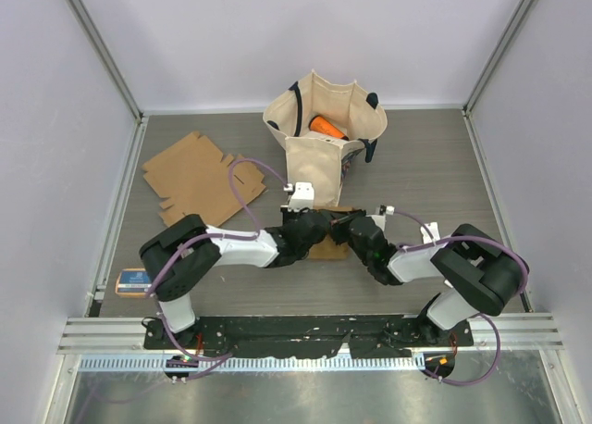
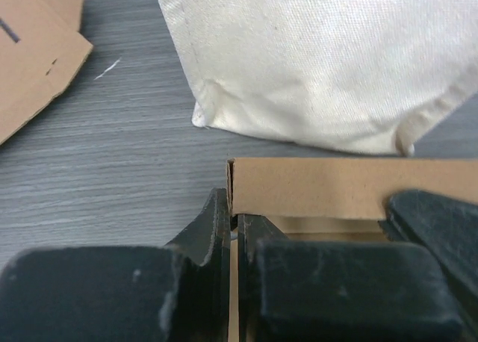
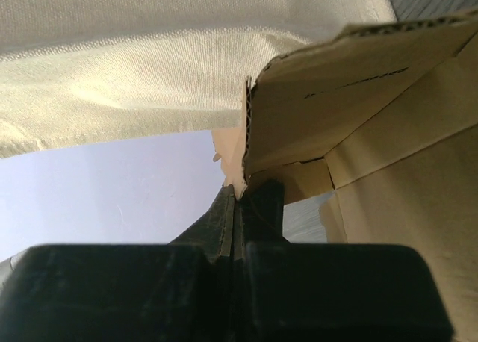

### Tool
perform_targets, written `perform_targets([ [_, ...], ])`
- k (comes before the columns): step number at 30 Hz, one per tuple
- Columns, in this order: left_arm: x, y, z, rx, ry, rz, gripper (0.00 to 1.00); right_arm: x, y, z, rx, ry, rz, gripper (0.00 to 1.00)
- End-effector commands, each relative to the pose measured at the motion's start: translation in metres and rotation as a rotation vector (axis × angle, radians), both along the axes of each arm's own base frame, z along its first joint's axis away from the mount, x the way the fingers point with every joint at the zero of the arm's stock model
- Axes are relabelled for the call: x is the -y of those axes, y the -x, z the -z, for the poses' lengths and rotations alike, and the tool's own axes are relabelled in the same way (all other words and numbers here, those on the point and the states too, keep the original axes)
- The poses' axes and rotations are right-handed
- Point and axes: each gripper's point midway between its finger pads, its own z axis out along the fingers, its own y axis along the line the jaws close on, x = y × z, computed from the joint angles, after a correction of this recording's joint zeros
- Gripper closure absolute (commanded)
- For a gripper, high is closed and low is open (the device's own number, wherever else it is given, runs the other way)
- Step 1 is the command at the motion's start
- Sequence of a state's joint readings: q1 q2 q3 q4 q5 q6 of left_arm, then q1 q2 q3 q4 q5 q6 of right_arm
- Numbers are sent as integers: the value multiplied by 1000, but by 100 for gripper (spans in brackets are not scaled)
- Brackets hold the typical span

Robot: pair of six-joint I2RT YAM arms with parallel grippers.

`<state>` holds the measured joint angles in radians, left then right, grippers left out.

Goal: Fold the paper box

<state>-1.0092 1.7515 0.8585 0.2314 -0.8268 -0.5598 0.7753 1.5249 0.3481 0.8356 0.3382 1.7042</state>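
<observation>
The paper box sits in the middle of the surface, right in front of the cloth bag and between the two arms. It is small and brown, and its walls already stand up, so it looks partly made.

The left arm reaches in from one side. Its jaws are pinched together on the thin edge of one box wall, at a corner. In the left wrist view the wall of the box stands up straight, with the bag just behind it.

The right arm reaches in from the other side. Its jaws are squeezed tight on another wall edge of the box, and that camera looks up into the open inside.

More flat cardboard lies off to the left, well apart from the box. Something orange pokes out of the bag.

I think the step now is holding two walls at once to bend them into shape. The next move needs both arms to work together, pushing or turning the walls slowly so a flap can fold in and stay. If one arm pulls too hard, the thin card could tear or slip out — so the move should be gentle. The bag is very close, and the box could bump it.
</observation>
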Motion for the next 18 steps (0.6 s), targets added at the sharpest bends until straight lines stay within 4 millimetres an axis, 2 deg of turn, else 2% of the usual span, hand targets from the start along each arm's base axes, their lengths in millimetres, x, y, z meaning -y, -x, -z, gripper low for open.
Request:
perform_targets([
  [1, -41, -8, -8, 67, -148, -293, 100, -6, 11, 15, -61, 35, -34, 99],
  [5, -46, -11, -10, 73, -200, -370, 100, -9, 9, 10, -43, 45, -24, 99],
  [6, -46, -11, -5, 68, -219, -380, 100, -12, 11, 9, -40, 43, -30, 99],
  [10, -39, -12, -10, 66, -213, -384, 100, -16, 11, 8, -35, 53, -26, 99],
  [14, -25, -10, -13, 37, -202, -270, 100, -9, 11, 11, -32, 58, -2, 99],
  [15, -18, -7, -10, 16, -179, -220, 100, -7, 11, 12, -29, 62, 3, 99],
  [16, -16, -5, -19, 37, -103, -189, 99, -6, 12, 12, -26, 69, 2, 99],
  [17, -16, -3, -22, 41, -105, -150, 86, -5, 12, 12, -24, 73, 3, 99],
  [18, -10, 0, -24, 31, -61, -106, 79, -4, 13, 13, -24, 77, 6, 99],
])
